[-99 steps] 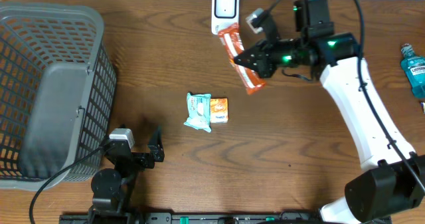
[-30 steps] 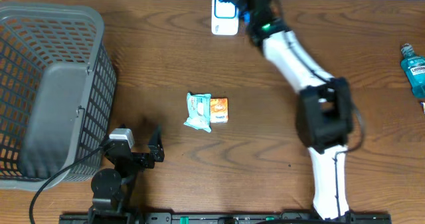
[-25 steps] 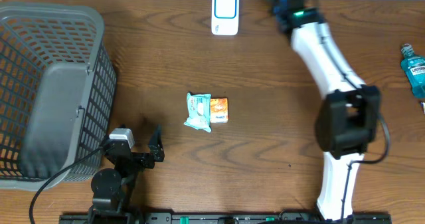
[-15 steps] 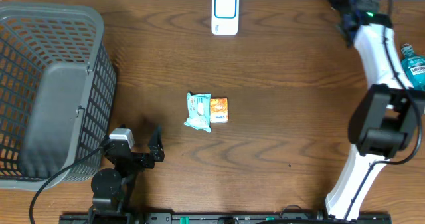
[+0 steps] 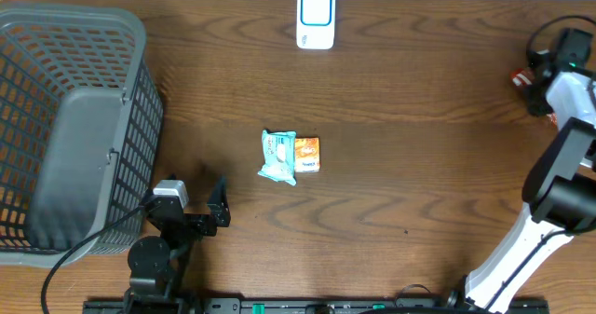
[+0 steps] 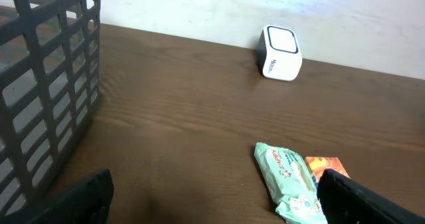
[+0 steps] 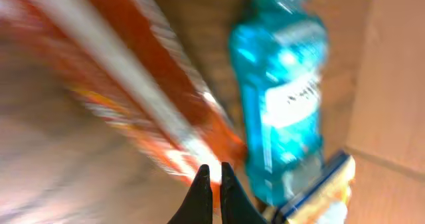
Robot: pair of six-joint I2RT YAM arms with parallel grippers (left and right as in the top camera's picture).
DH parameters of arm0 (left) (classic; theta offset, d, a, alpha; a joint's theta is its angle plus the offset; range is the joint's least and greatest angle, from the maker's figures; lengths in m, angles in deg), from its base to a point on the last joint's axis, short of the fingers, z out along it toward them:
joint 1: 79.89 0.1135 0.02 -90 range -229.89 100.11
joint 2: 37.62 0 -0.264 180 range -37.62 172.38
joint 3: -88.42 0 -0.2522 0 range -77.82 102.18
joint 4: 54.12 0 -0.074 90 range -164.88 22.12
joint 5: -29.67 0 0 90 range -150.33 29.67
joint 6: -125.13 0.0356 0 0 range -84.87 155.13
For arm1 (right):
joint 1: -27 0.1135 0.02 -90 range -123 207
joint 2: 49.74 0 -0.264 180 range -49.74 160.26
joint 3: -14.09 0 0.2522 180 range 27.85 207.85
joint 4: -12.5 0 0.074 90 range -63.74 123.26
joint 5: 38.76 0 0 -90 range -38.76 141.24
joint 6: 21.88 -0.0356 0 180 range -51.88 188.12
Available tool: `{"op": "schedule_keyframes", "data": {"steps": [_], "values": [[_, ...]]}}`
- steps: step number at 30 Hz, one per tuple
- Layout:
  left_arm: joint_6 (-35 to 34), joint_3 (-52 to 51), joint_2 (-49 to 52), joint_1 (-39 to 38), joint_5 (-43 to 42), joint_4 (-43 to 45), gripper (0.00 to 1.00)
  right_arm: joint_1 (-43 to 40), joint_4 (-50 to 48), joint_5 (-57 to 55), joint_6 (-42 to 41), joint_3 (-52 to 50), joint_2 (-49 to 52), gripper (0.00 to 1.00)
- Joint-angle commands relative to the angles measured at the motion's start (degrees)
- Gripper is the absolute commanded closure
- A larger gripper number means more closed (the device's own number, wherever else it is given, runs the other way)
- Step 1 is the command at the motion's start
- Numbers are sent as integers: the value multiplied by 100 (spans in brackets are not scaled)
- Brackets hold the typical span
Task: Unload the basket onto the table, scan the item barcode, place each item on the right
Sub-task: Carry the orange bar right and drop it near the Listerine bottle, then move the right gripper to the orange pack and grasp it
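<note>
Your right end effector (image 7: 213, 183) is pinched fully together on the edge of the orange snack packet (image 7: 146, 78). The wrist view is smeared, but the packet runs diagonally up from the fingertips, just beside a blue mouthwash bottle (image 7: 282, 104). From overhead you find that arm at the far right edge of the bench (image 5: 419, 184), well apart from the white barcode scanner (image 5: 316, 18) at the back edge. Your left end effector (image 5: 196, 197) is spread wide and holds nothing (it sits near the grey basket (image 5: 140, 118)). A mint-green packet (image 5: 277, 156) and a small orange box (image 5: 308, 153) lie touching, side by side, mid-bench
</note>
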State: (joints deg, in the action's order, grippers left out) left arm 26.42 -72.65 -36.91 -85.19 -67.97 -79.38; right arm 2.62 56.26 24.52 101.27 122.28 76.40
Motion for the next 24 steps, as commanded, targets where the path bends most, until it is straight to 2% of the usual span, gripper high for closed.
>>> {"op": "schedule_keyframes", "data": {"steps": [1,4,6,8,9,11,12,15,18,21,24], "values": [[76,-142,-11,31,-92,-37,2,-190,-72,-470,-634,7,-94,99],[76,-142,-11,31,-92,-37,2,-175,-170,-435,-968,7,-229,98],[76,-142,-11,31,-92,-37,2,-87,-245,-205,-1276,7,-389,70],[76,-142,-11,31,-92,-37,2,52,-254,337,-1480,7,-601,49],[76,-142,-11,31,-92,-37,2,144,-249,750,-1580,7,-721,40],[76,-142,-11,31,-92,-35,2,339,-227,1685,-1803,7,-951,10],[76,-142,-11,31,-92,-37,2,481,-184,2367,-1980,7,-1099,1],[76,-142,-11,31,-92,-37,2,820,-39,3799,-2422,7,-1397,1],[76,-142,-11,31,-92,-37,2,1266,35,5016,-3272,7,-1574,1],[76,-142,-11,31,-92,-37,2,1762,249,5582,-4395,-4,-1576,1],[76,-142,-11,31,-92,-37,2,2382,691,5558,-5661,-55,-1572,1]]}}
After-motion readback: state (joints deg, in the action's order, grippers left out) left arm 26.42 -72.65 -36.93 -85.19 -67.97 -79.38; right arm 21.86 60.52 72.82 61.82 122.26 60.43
